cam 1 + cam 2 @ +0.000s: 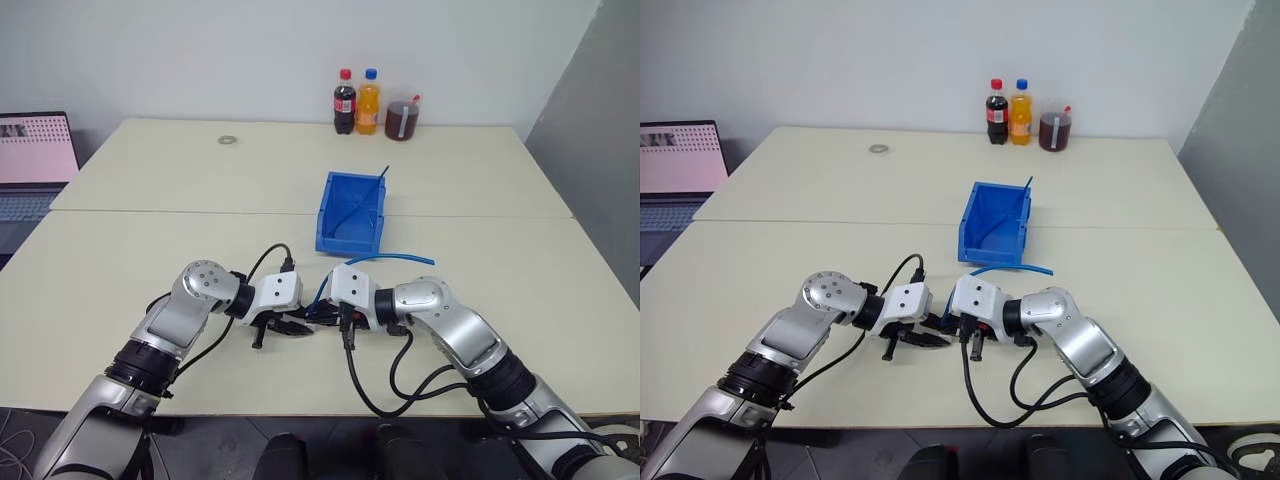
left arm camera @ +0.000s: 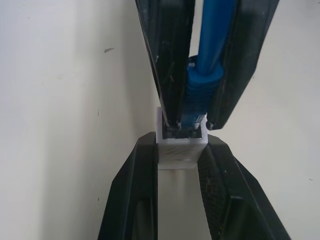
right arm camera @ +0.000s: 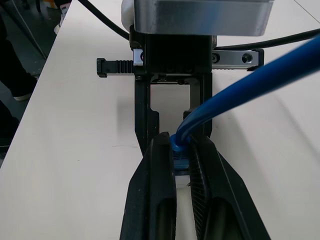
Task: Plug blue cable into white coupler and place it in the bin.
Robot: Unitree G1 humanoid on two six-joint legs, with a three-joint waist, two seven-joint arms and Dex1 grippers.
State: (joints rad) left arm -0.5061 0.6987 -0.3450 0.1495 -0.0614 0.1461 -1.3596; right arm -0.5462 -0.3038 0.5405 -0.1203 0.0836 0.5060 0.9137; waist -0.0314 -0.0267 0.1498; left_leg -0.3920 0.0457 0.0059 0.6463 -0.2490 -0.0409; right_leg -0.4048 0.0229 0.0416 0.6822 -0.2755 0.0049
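**Plug at the coupler mouth, grippers tip to tip**

The left gripper is clamped on the white coupler, its two fingers pressing the small block's sides. The right gripper pinches the blue plug of the cable, fingers narrow around it. The two face each other low over the table's near edge, and the plug's tip sits right at the coupler's open end. From the right gripper the cable arcs away toward the bin, which stands just beyond both hands, mid-table. Two bottles and a jug stand at the far edge.
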